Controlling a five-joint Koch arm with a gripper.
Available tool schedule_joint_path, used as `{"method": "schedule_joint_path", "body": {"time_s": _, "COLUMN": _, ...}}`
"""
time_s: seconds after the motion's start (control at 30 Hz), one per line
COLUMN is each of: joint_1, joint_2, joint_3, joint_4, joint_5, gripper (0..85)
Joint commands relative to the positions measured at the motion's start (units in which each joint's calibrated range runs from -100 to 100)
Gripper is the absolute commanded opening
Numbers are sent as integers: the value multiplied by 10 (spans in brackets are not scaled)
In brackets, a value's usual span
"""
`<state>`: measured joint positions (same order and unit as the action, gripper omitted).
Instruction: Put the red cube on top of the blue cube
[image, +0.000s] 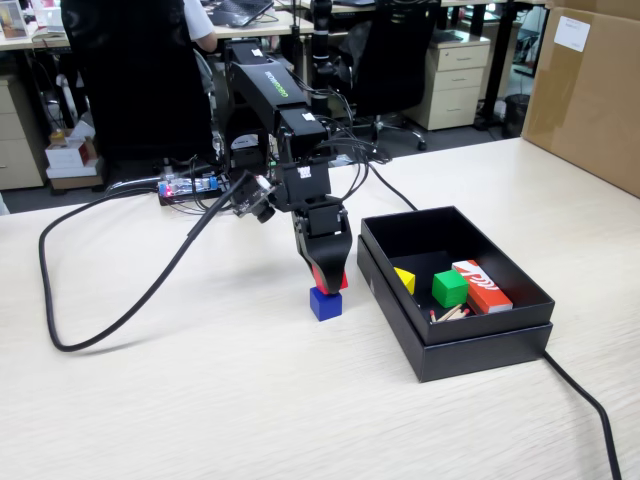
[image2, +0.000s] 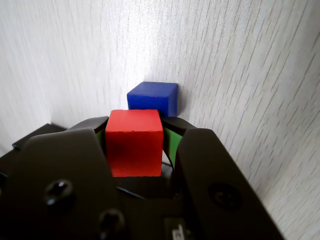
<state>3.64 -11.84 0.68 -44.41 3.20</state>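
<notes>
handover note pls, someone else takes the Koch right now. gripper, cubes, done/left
Gripper: shut on the red cube, held clear of the table.
Blue cube: on the table, just left of the black box in the fixed view, directly below the gripper.
Done: red cube picked up and brought over the blue one.
Left: the wrist view shows the red cube not yet squarely above the blue; line it up, lower until it sits on the blue cube, open, back off upward.

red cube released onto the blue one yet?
No. In the wrist view the red cube sits clamped in the end effector, with the blue cube on the table beyond it.
</notes>
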Motion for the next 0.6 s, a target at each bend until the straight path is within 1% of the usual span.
{"method": "schedule_joint_path", "body": {"time_s": 0.0, "joint_1": 0, "joint_2": -13, "joint_3": 52, "joint_4": 19, "joint_5": -2, "gripper": 9}}
{"method": "schedule_joint_path", "body": {"time_s": 0.57, "joint_1": -5, "joint_2": -38, "joint_3": 15, "joint_4": 13, "joint_5": -2, "gripper": 9}}
